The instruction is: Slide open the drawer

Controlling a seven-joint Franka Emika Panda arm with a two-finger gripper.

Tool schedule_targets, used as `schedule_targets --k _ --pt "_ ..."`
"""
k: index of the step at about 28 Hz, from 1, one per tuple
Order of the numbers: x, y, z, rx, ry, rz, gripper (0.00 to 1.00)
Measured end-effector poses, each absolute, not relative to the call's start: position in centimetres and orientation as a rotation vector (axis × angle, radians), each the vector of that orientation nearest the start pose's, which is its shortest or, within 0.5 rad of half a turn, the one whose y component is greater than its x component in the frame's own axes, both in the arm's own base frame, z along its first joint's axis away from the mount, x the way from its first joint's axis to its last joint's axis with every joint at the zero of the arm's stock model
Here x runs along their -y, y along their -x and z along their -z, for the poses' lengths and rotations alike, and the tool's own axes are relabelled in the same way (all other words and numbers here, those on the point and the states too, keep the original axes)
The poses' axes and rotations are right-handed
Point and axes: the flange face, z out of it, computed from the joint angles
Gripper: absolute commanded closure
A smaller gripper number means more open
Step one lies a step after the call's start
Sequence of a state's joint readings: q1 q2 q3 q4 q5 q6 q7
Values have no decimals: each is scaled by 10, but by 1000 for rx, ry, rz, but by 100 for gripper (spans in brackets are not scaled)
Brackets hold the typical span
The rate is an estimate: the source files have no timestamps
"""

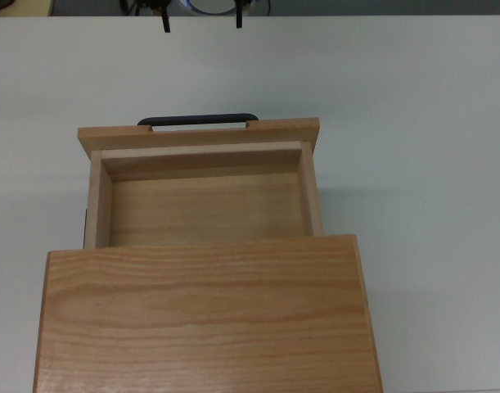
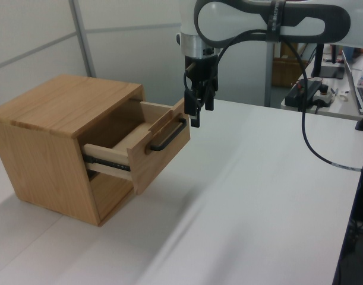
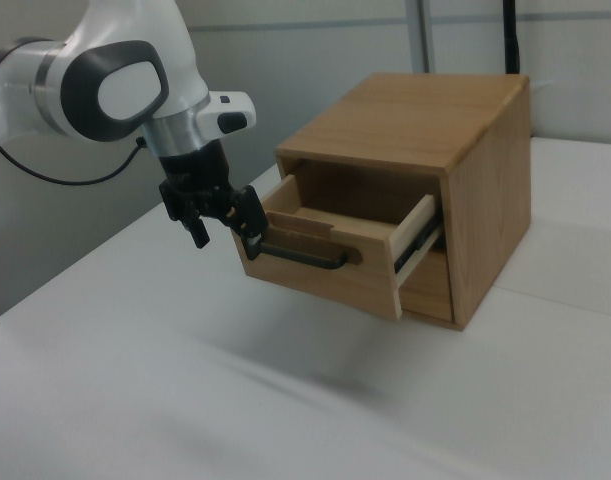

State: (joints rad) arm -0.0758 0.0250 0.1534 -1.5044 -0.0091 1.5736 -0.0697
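Drawer [image 1: 204, 209] stands pulled out of the cabinet [image 1: 204, 319]; gripper [image 1: 200, 20] hangs out in front of its handle [image 1: 198, 119], higher up, fingers spread wide, empty.

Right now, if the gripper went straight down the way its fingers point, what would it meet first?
Probably the bare white table: the gripper hangs just clear of the drawer's handle, though depth is uncertain.

No readable text, label, brand, number or sign appears on anything here.
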Motion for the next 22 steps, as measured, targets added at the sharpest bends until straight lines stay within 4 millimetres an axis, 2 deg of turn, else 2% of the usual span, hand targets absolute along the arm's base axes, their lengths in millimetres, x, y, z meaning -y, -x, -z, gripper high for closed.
schedule_targets --k 22 --pt "-43 -562 -644 219 3137 72 0"
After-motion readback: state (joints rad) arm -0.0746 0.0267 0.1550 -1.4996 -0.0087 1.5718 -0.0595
